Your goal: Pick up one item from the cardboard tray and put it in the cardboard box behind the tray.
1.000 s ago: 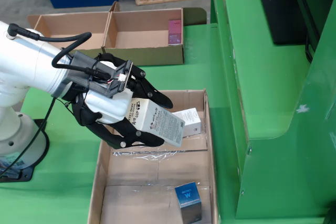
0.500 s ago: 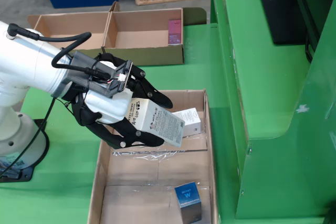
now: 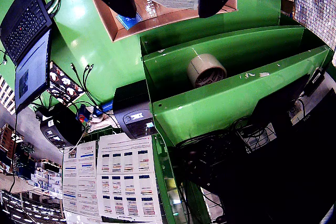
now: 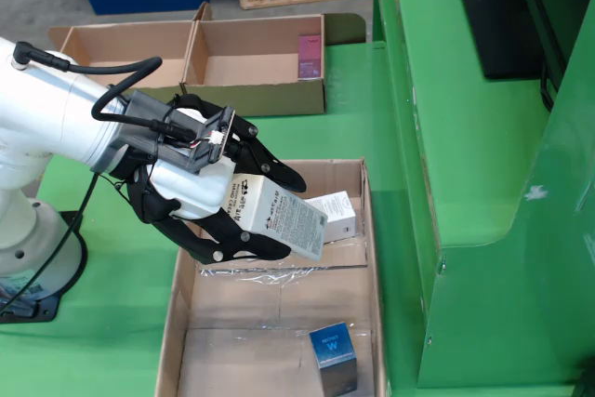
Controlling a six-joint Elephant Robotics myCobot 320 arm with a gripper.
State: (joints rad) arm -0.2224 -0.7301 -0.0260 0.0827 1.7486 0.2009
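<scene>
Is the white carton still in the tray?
Out: white carton is gripped between black fingers, tilted above the tray.

Green table (image 4: 358,99) under cardboard tray (image 4: 177,309), cardboard box (image 4: 256,90).

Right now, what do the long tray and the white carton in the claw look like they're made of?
Long brown tray: likely corrugated cardboard, matte, with folded flaps. White printed carton in the black claw: apparently thin paperboard, smooth, with crisp edges.

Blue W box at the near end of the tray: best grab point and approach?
Take the blue W box from above, fingers across its two side faces. It stands upright with bare tray floor to its left in the fixed view; the tray wall crowds its right side.
</scene>
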